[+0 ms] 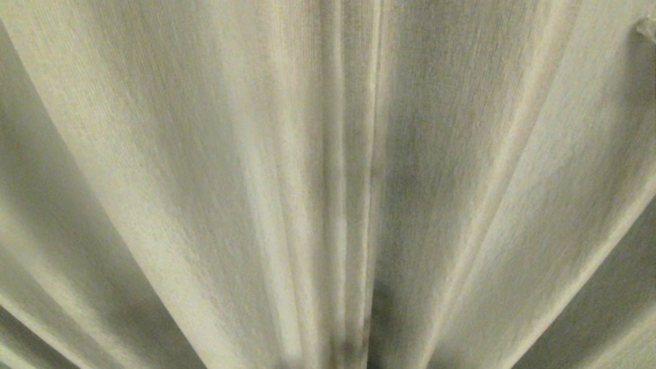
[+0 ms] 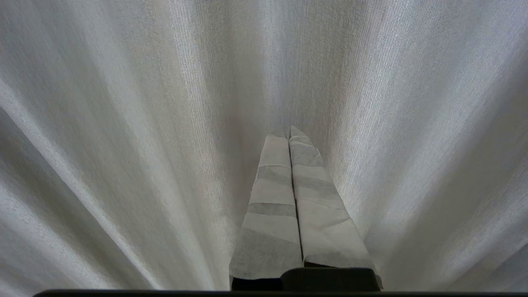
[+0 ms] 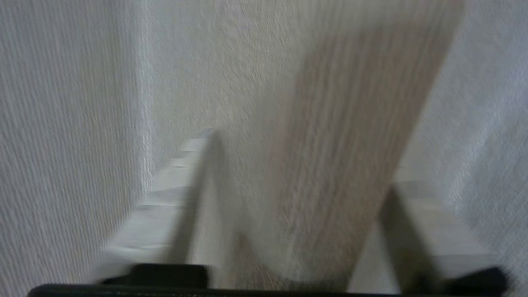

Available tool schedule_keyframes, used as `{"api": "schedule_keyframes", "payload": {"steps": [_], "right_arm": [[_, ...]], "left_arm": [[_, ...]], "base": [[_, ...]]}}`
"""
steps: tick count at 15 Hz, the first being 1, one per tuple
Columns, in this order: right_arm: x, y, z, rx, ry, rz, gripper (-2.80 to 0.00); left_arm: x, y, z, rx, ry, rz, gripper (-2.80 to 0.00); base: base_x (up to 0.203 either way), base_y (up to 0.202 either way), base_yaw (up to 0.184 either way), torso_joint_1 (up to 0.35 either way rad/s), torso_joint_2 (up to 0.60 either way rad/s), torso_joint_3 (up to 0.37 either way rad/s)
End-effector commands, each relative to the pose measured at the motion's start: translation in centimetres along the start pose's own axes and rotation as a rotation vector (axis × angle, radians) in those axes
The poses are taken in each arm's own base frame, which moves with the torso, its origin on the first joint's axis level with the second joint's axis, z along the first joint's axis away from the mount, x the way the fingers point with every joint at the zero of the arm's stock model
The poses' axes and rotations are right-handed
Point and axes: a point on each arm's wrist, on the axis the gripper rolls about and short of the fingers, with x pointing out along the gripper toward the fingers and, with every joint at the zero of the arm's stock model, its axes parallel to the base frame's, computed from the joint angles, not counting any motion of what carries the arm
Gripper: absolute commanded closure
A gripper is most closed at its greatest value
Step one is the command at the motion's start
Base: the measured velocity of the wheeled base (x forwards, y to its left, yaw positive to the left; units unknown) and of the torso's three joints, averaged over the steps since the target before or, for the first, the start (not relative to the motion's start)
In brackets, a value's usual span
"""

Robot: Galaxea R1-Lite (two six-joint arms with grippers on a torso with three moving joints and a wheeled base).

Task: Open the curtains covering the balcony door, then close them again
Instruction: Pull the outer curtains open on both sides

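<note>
You're looking at the curtains [image 1: 328, 184] filling the head view, pleats running top to bottom, with only the tip of the right gripper showing there, at the upper right edge. In the right wrist view, the right gripper [image 3: 297, 198] is standing with its fingers spread wide and a vertical fold of the beige fabric [image 3: 330, 165] is lying straight between them, its long axis running along the fingers. That is the relation to watch: the fold is already inside the jaws, but nothing is pinched yet. I judge the right arm to be the working one. The left gripper [image 2: 290, 136] is sitting with its taped fingers pressed together, empty, tips just beside the curtains. You're getting no sight of the balcony door; the fabric is hiding it, and the right wrist view is smeared.
</note>
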Motion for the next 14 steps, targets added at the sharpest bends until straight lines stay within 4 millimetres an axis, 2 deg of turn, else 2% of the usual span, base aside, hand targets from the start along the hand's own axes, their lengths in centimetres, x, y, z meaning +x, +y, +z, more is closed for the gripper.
{"api": "schedule_keyframes", "payload": {"steps": [1,14], "right_arm": [[0.27,0.0,-0.22,0.0,0.005,0.002,0.0],[-0.13,-0.34,0.45,-0.015,-0.035,-0.019,0.0]], "left_arm": [[0.0,0.0,0.0,0.0,0.0,0.001,0.0],[0.0,0.0,0.0,0.0,0.0,0.001,0.0]], "base": [[0.0,0.0,0.0,0.0,0.0,0.0],[0.0,0.0,0.0,0.0,0.0,0.0]]}}
